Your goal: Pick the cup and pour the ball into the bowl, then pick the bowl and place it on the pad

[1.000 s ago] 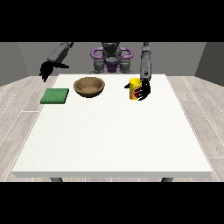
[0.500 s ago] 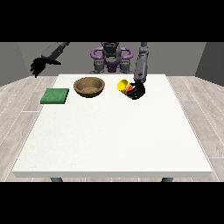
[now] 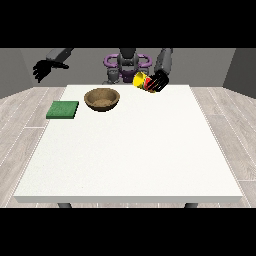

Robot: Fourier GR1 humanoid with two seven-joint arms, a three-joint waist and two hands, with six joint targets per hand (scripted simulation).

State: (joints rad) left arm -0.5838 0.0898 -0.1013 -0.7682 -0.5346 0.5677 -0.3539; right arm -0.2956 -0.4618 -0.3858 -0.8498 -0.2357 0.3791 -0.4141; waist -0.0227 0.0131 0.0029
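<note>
A yellow cup with a red band hangs in the air above the table's far edge, tilted with its mouth toward the view's left. The hand at the view's right is curled round it. A brown wooden bowl stands on the white table, left of and below the cup. A green pad lies flat near the table's left edge. The hand at the view's left is raised off the table beyond the left side, its fingers spread and holding nothing. No ball is visible.
The robot's torso stands behind the table's far edge. Grey plank floor surrounds the table on all sides.
The hand at the view's right has lifted the cup off the table, tipped it leftward and carried it up. The other hand has risen and drifted further left.
</note>
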